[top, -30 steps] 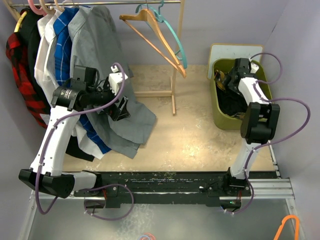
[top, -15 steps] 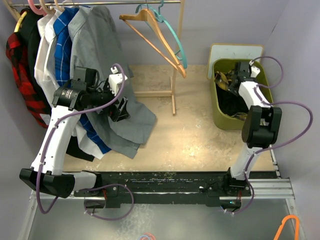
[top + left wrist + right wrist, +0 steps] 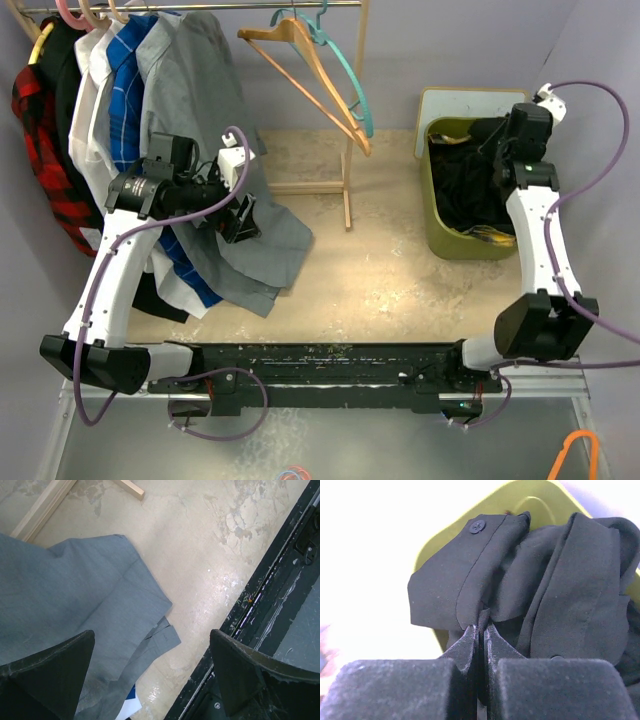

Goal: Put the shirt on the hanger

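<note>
Raised and swung outward since a second ago: right arm. Beige, scuffed tabletop is noted, with purple walls. Teal hanger is hung on the rail beside a wooden hanger. Left gripper is held wide apart, empty, over a grey shirt. Right gripper is pinched tight on a fold of the black shirt, which is bunched in the green bin, crumpled, one button showing.

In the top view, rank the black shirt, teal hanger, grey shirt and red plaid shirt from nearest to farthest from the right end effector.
From the right end effector:
1. black shirt: pinched in it, at the green bin, right.
2. teal hanger: hung at top centre.
3. grey shirt: hanging left of centre.
4. red plaid shirt: far left.
</note>
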